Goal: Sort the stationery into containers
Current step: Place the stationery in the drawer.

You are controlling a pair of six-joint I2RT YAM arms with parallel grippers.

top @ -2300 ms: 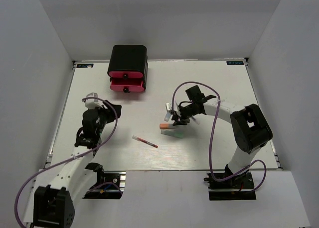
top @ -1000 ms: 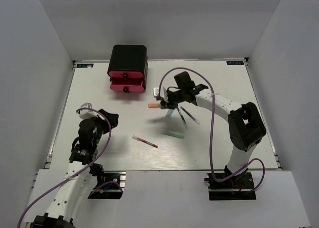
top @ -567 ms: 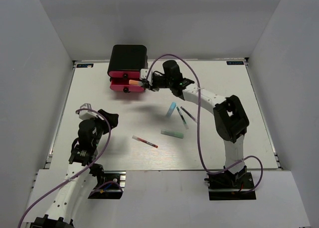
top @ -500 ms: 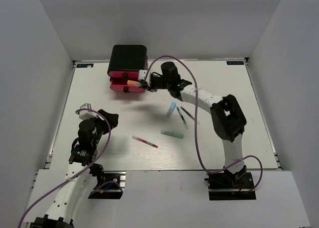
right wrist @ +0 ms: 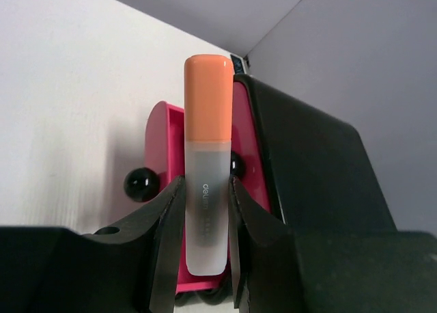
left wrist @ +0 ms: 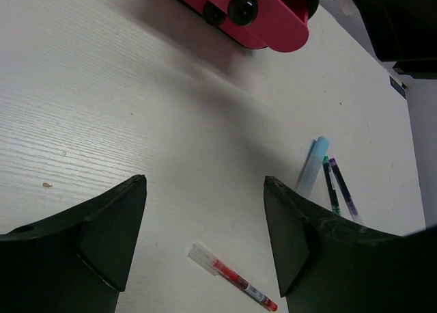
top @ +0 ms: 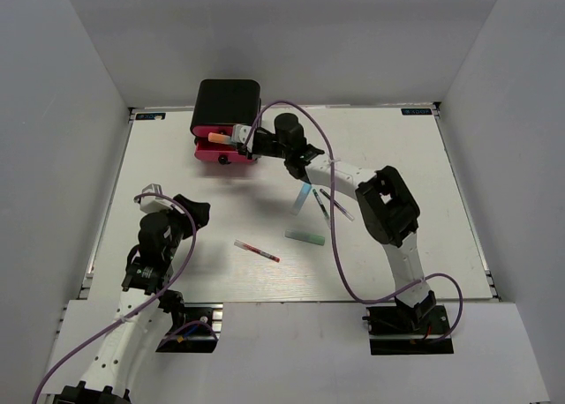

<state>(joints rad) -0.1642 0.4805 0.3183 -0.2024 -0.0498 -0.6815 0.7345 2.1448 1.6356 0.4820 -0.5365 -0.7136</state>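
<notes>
- The stationery is spread over two places: one piece is held at the cabinet (top: 228, 100) and the rest lies on the worktop (top: 397, 157).
- The orange highlighter (top: 214, 138) is clamped between the fingers of the right end effector (top: 238, 139), which is closed on its clear barrel.
- In the right wrist view the orange cap sticks out past the fingertips, and the pink drawers (right wrist: 157, 135) with a black knob (right wrist: 140, 184) are seen just behind it.
- From above, the highlighter is seen over the pink drawers at the cabinet front, off the worktop; whether it touches a drawer cannot be told.
- The right arm is stretched far across the worktop to the cabinet, at the far left.
- The light-blue highlighter (top: 303, 198) lies near the middle of the worktop, with two dark pens (top: 320, 204) just beside it on the right.
- The green highlighter (top: 305, 237) lies apart from these, nearer the arm bases.
- The red pen (top: 257, 250) lies on its own, left of the green highlighter.
- The left end effector (left wrist: 205, 183) is held wide open, with nothing between its fingers.
- It is held above the left part of the worktop, well apart from the cabinet.
- In the left wrist view the red pen is seen just below the gap of the fingers, and the light-blue highlighter and both dark pens are seen to the right.
- In that same view, the pink drawer fronts and two black knobs are seen at the top edge.
</notes>
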